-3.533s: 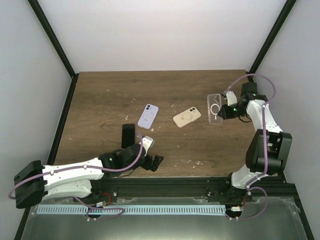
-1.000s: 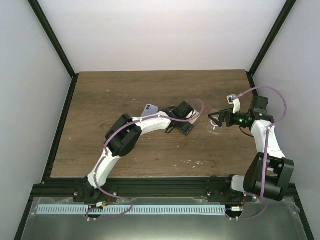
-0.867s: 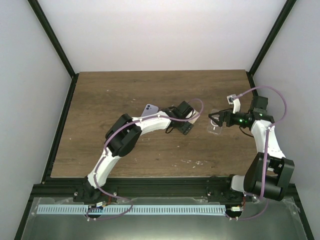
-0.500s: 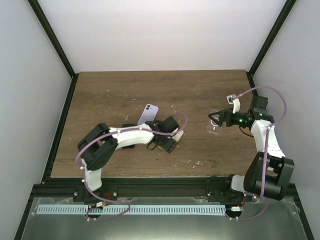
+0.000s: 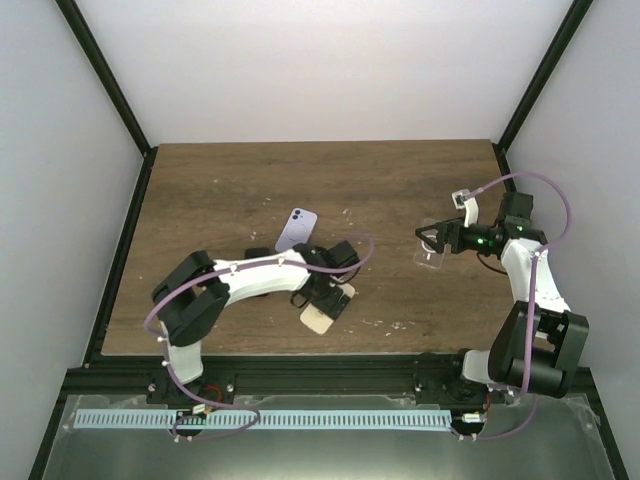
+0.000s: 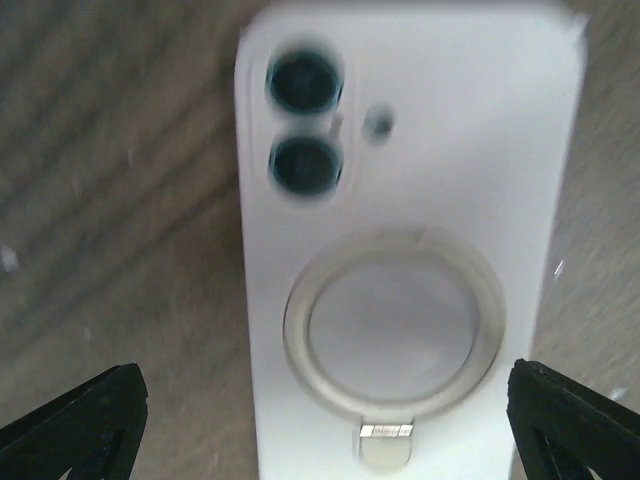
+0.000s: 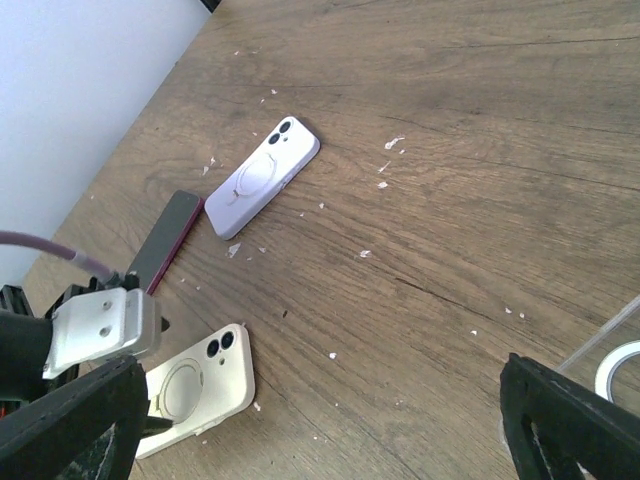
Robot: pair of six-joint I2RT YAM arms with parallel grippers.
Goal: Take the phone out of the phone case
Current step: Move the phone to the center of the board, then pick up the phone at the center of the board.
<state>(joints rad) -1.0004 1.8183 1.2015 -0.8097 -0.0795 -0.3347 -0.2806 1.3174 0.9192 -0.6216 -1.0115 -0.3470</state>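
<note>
Here's the left gripper (image 6: 322,400), hanging right over the cream, ring-backed phone case (image 5: 318,318) with the phone inside it. It lies face down on the brown wooden table (image 5: 200,190), twin camera lenses showing through the cut-out. The jaws are spread wide, one black fingertip (image 6: 75,420) off each long side of the case, and nothing is gripped. The wrist view is smeared, so whether a finger brushes the case edge, I can't tell.

Farther back from the cream case sits a slim dark-red phone (image 7: 165,240), and beyond that a lilac cased phone (image 7: 262,175), both lying flat and apart from it. Well off to the right of the cream case, the right gripper (image 5: 432,240) hovers with its fingers parted too. A clear, transparent case (image 5: 430,257) lies just beneath it, and its rim peeks in beside one finger in the right wrist view. Whether the finger touches the rim is hard to call.

So where are we? By my read, this is the approach to the grasp: phone and case are one piece, and no separation has begun. The next move looks to call for a squared-up descent and a firm pinch across the case's long edges. After that, something must press the phone out through the back or peel a corner of the soft rim away. That may want the second arm brought across to the cream case.
</note>
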